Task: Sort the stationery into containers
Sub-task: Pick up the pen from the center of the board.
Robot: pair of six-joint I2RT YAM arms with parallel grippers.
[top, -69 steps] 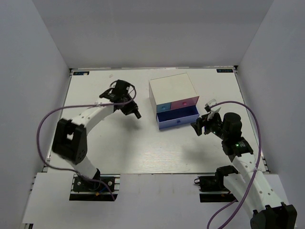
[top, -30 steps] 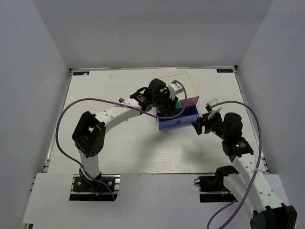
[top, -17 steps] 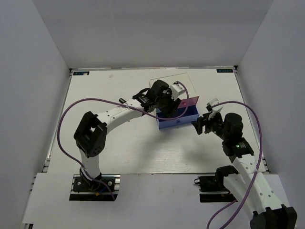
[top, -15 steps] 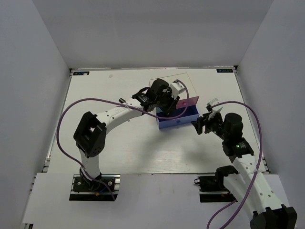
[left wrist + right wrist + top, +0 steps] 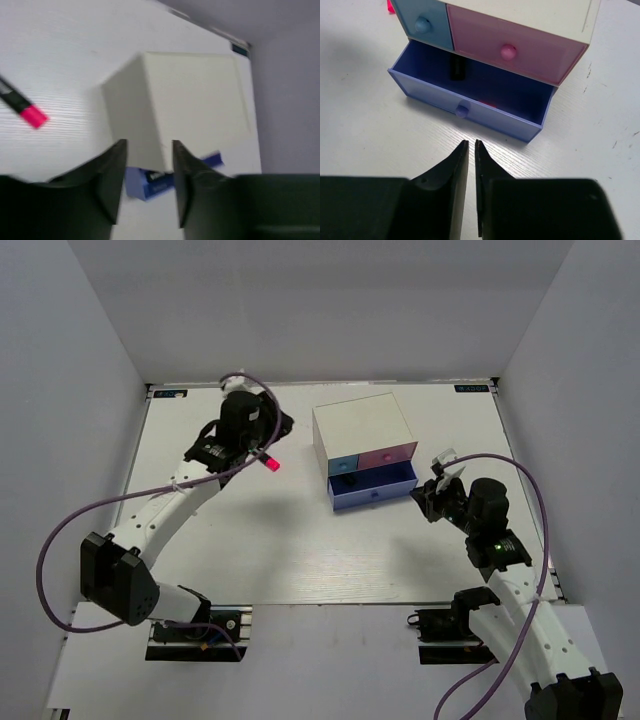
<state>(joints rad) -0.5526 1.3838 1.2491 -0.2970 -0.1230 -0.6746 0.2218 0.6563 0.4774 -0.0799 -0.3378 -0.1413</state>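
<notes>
A white-topped box (image 5: 362, 426) holds the containers: a light-blue front (image 5: 422, 22), a pink front (image 5: 510, 50) and the wide blue-purple lower drawer (image 5: 470, 107), which is pulled open. Inside that drawer lie a black highlighter (image 5: 457, 67) and a bit of something red-pink (image 5: 487, 104). A pink-capped highlighter (image 5: 270, 463) lies on the table left of the box, and also shows as the pink-capped highlighter (image 5: 26, 108) in the left wrist view. My left gripper (image 5: 270, 443) hovers well above it, open and empty. My right gripper (image 5: 471, 143) sits shut and empty in front of the open drawer's knob (image 5: 463, 110).
The white table (image 5: 300, 550) is walled in by grey panels on three sides. The box stands at the back centre-right, with the right arm (image 5: 490, 530) close beside its drawer. The left arm (image 5: 160, 505) arcs across the table's left half.
My left arm has pulled back from over the open drawer to the table's left, and its jaws have opened. The right gripper's jaws have closed together.
</notes>
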